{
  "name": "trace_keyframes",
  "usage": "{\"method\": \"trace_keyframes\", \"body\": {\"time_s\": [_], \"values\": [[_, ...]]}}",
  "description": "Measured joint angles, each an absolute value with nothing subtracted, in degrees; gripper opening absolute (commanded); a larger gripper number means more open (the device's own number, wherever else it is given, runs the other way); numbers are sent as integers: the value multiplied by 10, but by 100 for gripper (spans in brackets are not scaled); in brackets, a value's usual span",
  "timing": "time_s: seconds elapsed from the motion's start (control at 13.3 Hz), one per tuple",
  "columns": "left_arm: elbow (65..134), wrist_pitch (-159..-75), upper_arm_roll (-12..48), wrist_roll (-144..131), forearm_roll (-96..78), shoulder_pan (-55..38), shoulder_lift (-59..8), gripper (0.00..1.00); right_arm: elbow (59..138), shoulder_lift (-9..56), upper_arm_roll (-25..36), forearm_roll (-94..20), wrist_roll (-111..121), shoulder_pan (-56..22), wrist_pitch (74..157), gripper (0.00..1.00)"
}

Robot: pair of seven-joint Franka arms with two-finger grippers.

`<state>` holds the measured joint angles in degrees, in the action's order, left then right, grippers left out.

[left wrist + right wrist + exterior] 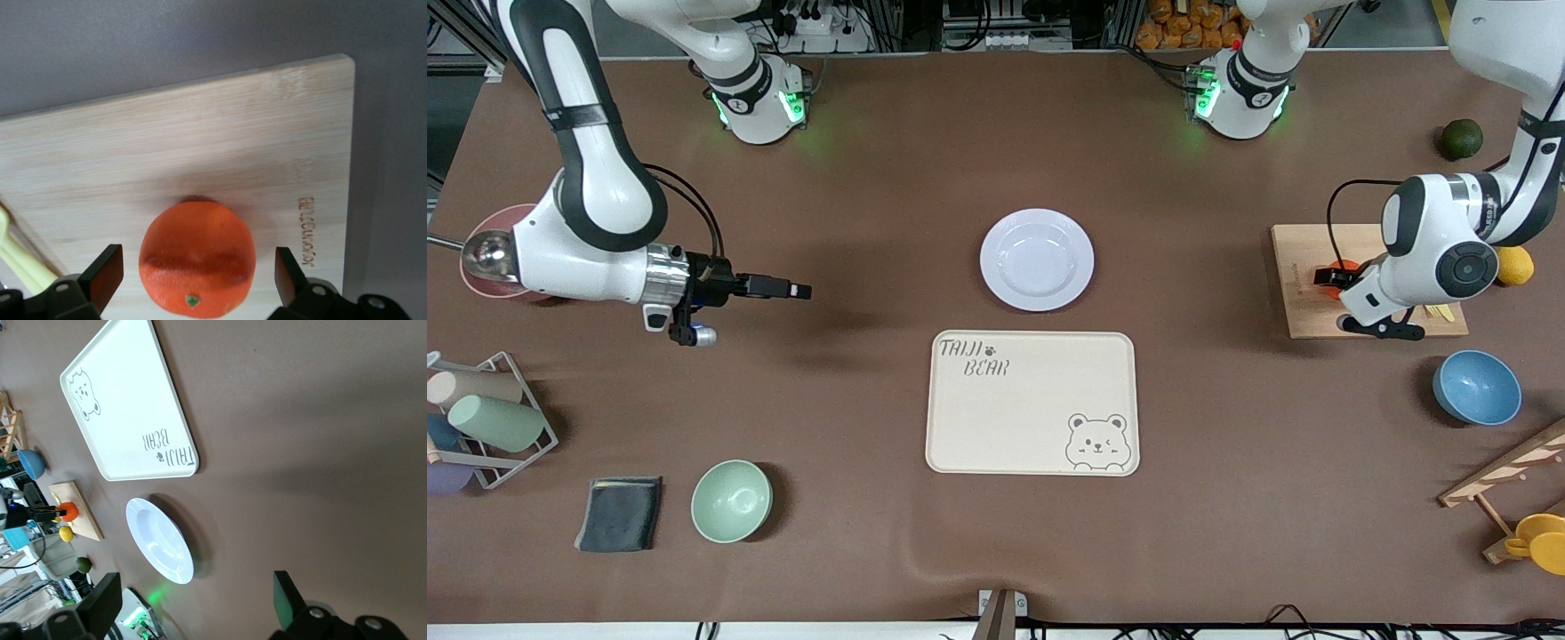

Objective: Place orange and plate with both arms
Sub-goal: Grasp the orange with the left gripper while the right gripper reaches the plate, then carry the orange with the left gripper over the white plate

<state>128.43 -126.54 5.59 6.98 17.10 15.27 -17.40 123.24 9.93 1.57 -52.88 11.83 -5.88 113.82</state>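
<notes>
The orange point(197, 257) lies on a wooden cutting board point(1303, 293) toward the left arm's end of the table. My left gripper point(1332, 277) is down around it and open. One finger stands on each side of the fruit, with a gap showing at both. The orange point(1350, 265) is mostly hidden by that hand in the front view. The pale plate point(1037, 260) sits mid-table, bare. My right gripper point(800, 291) hangs open and holds nothing, over bare table toward the right arm's end, apart from the plate point(160, 540).
A cream bear tray point(1032, 402) lies just nearer the camera than the plate. A yellow fruit point(1516, 265) sits beside the board, with a dark green fruit point(1462, 139) and a blue bowl point(1477, 388) nearby. A green bowl point(731, 500), dark cloth point(619, 513) and cup rack point(489, 418) are at the right arm's end.
</notes>
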Motion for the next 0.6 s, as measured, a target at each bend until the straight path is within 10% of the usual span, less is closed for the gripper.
{"method": "trace_keyframes", "body": {"time_s": [0.3,0.45,0.6], "values": [[1289,-1270,56,70,192,155,-190,90,1252,111,15,-583,173,-68,1146,100],[1292,-1272,56,70,194,161,-191,20,1260,115,15,-601,178,-84,1159,100],[1291,-1273,56,71,195,164,-189,5,1270,115,14,-632,204,-108,1188,100]]}}
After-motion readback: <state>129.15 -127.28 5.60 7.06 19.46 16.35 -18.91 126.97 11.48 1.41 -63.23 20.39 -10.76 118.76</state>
